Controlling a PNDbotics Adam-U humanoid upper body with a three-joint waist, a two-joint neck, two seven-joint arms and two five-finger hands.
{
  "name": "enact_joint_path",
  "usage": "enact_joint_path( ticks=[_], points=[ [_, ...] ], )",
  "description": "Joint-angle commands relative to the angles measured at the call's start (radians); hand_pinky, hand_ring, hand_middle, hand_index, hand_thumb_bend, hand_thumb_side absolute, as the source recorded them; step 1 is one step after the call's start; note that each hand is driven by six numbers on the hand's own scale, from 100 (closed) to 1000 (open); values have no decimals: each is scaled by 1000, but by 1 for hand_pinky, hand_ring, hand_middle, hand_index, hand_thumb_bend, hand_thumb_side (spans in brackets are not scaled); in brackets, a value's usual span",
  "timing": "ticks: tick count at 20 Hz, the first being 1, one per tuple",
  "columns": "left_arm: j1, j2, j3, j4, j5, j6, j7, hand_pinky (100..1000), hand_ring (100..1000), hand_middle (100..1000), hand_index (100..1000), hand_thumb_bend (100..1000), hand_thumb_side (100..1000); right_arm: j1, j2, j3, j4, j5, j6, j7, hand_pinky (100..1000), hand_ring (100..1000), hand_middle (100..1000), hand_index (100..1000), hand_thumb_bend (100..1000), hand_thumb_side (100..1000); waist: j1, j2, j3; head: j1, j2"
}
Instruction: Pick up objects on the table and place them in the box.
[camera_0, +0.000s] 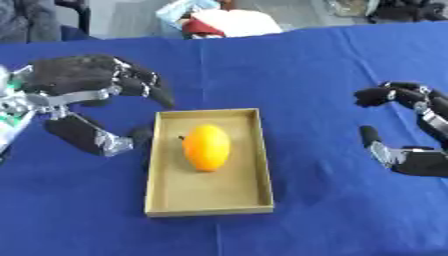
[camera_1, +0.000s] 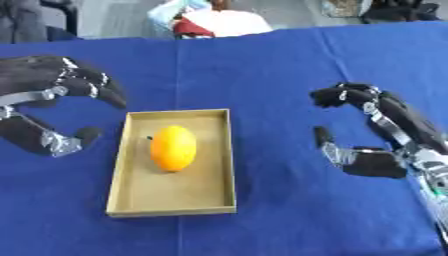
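An orange-yellow round fruit (camera_0: 206, 147) lies inside a shallow tan cardboard box (camera_0: 164, 200) in the middle of the blue table. My left hand (camera_0: 83, 85) hovers just left of the box, fingers relaxed and spread, thumb (camera_0: 92, 137) below, holding nothing. Off to the right of the box is my right hand (camera_1: 385, 125), also open with its fingers bent loosely and its thumb (camera_1: 337, 147) pointing toward the box; nothing is in it.
Blue cloth (camera_0: 332, 215) covers the whole table. Beyond the far edge lies a white and red bundle (camera_0: 229, 22) and dark items at the top corners.
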Motion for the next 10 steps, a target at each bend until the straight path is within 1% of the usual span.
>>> enact_joint_path(
  ticks=[1, 4, 6, 10],
  points=[
    [46, -37, 75, -46, 96, 54, -20, 701, 691, 721, 839, 100, 728, -3, -9, -21, -14, 10, 5, -19, 705, 716, 694, 869, 100, 458, -9, -10, 8, 8, 11],
    [113, -108, 125, -40, 151, 112, -45, 697, 685, 717, 841, 100, 776, 2, -3, -27, -16, 12, 9, -33, 705, 716, 694, 869, 100, 456, -18, -7, 16, 17, 23],
    [146, -152, 150, -31, 167, 146, -57, 695, 682, 714, 842, 100, 806, 8, 0, -31, -16, 13, 11, -39, 705, 717, 694, 869, 100, 456, -21, -6, 17, 18, 34],
    [197, -228, 179, -20, 178, 197, -73, 690, 673, 705, 835, 100, 857, 19, 7, -43, -15, 19, 17, -53, 704, 717, 695, 869, 100, 457, -27, -2, 24, 20, 59]
  ],
)
